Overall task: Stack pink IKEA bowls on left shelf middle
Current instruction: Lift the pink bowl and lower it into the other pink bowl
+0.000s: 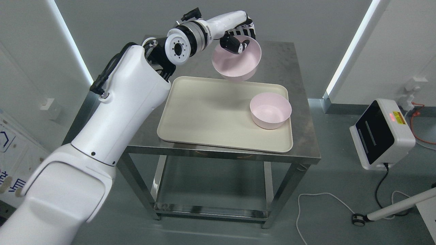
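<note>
My left hand (240, 35) is shut on the rim of a pink bowl (236, 63), with the thumb inside it. The bowl hangs tilted in the air above the far edge of a cream tray (204, 112). A second pink bowl (270, 110) sits upright on the tray's right side, apart from the held one. The left arm reaches in from the lower left across the picture. The right arm does not show.
The tray lies on a steel table (293, 68) with an open lower frame beneath. A white device with a black panel (381, 134) stands on the floor at the right, with cables and a wheeled stand leg (391, 207) nearby.
</note>
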